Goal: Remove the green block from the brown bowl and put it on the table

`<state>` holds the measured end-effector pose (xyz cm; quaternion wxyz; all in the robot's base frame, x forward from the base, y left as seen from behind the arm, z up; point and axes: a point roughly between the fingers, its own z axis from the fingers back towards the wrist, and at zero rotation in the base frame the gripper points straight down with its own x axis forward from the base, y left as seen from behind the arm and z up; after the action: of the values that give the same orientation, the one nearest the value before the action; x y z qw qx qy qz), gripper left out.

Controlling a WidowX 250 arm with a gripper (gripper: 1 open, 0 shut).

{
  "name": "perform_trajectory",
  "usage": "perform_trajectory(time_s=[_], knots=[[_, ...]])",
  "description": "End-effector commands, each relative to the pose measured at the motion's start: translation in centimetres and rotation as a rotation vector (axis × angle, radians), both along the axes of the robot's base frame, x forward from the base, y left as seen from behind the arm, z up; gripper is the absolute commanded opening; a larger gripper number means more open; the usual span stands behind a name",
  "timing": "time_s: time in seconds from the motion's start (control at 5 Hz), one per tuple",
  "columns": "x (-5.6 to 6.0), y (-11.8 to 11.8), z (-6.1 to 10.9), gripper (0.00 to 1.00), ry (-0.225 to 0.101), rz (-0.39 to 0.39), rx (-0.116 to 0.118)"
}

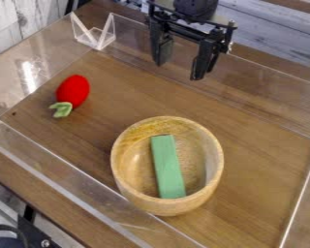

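Observation:
The green block lies flat inside the brown bowl, running from the bowl's middle toward its near rim. The bowl stands on the table at the front centre. My gripper hangs at the back of the table, well above and behind the bowl. Its two dark fingers point down, stand wide apart and hold nothing.
A red strawberry toy with a green leaf lies on the left of the table. A low clear plastic wall edges the tabletop. A clear folded stand sits at the back left corner.

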<state>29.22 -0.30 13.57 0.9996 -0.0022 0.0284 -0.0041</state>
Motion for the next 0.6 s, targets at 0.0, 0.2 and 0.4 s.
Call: perform_trajectory(time_s=[0.0,0.2,0.4], knots=[[-1.5,-0.7,-1.1,1.00,0.018,0.100,-0.010],[-3.9,-2.2,-2.6,1.00,0.035,0.242,-0.035],[-6.2,-3.5,-3.6,1.00,0.020,0.350,-0.041]])
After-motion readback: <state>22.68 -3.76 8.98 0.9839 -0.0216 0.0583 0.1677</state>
